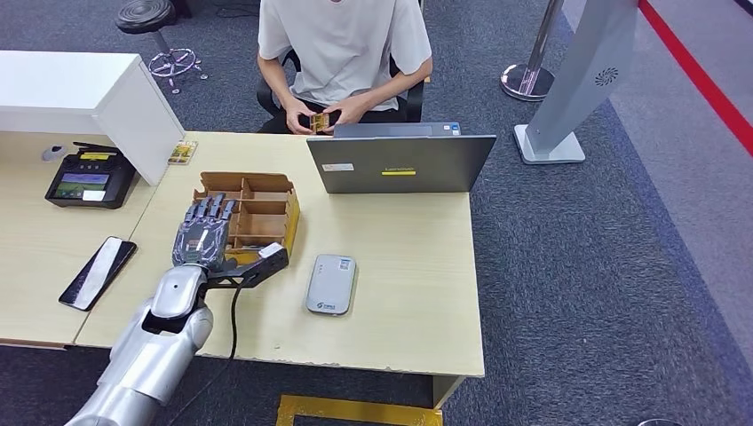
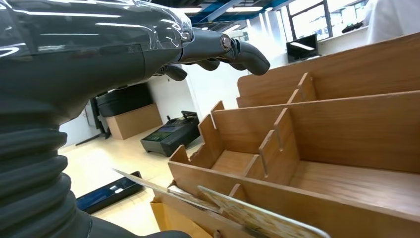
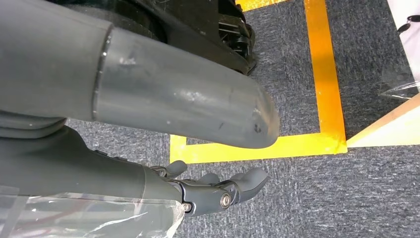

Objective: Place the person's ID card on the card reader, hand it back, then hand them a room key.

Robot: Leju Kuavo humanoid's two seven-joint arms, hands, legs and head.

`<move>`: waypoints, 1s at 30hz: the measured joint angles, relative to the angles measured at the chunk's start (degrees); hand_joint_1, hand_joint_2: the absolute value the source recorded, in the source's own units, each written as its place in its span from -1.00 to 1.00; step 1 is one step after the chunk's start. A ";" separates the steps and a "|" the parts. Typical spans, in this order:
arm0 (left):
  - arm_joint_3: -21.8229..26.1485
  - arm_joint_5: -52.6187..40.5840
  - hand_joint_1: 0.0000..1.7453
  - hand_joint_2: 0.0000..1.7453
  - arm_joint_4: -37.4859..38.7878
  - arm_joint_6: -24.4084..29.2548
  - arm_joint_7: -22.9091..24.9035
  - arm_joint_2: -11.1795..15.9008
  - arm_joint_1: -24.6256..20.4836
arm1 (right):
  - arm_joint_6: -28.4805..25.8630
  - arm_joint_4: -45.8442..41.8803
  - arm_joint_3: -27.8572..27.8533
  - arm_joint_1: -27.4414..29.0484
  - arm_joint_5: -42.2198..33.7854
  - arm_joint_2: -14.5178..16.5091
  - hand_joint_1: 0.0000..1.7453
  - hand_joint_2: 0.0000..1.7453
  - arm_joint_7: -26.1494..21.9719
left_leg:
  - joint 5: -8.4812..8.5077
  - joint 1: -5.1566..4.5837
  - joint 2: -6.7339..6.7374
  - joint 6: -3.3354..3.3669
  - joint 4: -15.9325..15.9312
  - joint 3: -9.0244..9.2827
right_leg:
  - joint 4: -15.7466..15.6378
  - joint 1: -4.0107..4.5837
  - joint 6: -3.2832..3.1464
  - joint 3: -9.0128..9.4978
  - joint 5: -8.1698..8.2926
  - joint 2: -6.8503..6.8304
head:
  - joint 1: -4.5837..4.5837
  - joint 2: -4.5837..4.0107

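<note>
The robot's left hand [image 1: 206,232] hovers over the near-left corner of the wooden divided tray [image 1: 263,206], fingers spread flat and holding nothing that I can see. From the wrist camera, cards [image 2: 257,215] stand in the tray's nearest slot, just below the hand; these look like the room keys. The person [image 1: 344,53] seated across the bench holds a small card [image 1: 320,120] in both hands, close to the chest behind the open laptop [image 1: 400,162]. Whether that is the ID card I cannot tell for certain, but it looks likely. The white card reader [image 1: 332,284] lies bare on the bench, just right of the tray.

My guess is the ID step is over and the key step is in hand. The next move calls for lowering the fingers into that front slot, pinching one thin card by its edge and lifting it clear of the dividers, then reaching over the laptop toward the person.

The right hand [image 3: 218,191] hangs beside the body over grey carpet and yellow floor tape, fingers loosely curled, holding nothing.

The bench [image 1: 408,266] is pale wood. Left of the tray lie a dark phone [image 1: 98,272] and a black remote controller [image 1: 91,177]. Beyond, a stool [image 1: 153,22] and a stanchion base [image 1: 529,80] stand on the carpet.
</note>
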 joint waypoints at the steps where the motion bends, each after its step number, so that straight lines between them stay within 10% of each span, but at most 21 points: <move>1: 0.16 -0.04 -1.00 1.00 0.14 -0.05 0.08 -0.03 0.00 | -0.01 0.00 -0.01 0.00 0.07 0.00 -1.00 -1.00 0.00 | 0.00 0.00 0.00 0.00 0.00 0.00 | 0.00 0.00 0.00 0.00 0.00 0.00 | 0.00 0.00; 30: 2.65 -0.81 -1.00 1.00 2.87 -1.49 1.33 -0.15 0.07 | 0.16 0.00 -0.67 -0.05 0.76 0.00 -1.00 -1.00 0.17 | 0.00 0.00 0.00 0.00 0.00 -0.01 | 0.00 0.00 0.00 0.00 0.00 0.00 | 0.00 0.00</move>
